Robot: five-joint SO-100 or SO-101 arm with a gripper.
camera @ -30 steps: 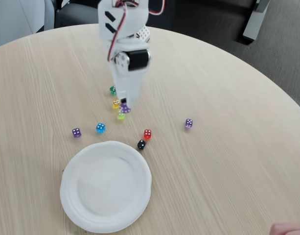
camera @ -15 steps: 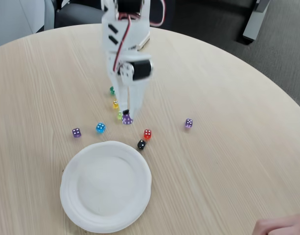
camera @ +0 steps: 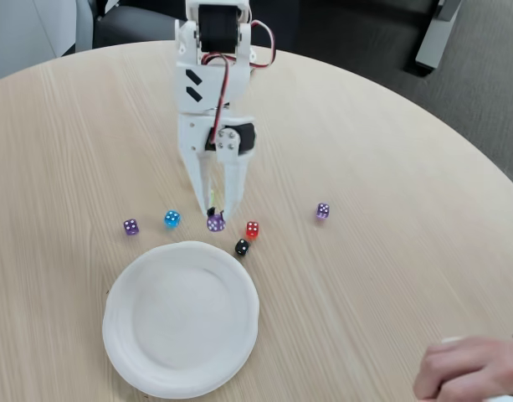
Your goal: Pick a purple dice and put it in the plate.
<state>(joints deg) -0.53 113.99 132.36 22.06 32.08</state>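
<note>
Plate (camera: 147,368) sits nearest the camera in the fixed view, just below-left of the gripper (camera: 214,216). Gripper fingers are pinched on the purple dice (camera: 214,223), well above the table (camera: 390,251), short of the plate rim. Carry direction: toward the camera, slightly left. Red die (camera: 252,229) just right.

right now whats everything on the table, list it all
purple dice: one, deep violet, at the fingers' tips, just above the plate
other purple dice: two, one left, one paler right
blue die: one, left of the fingers
red die: one, right of the fingers
black die: one, touching or nearly touching the plate rim
plate: one, white, near edge
table: round, light wood
hand: a person's, bottom right
gripper: white, fingers pointing down around the violet die
</note>
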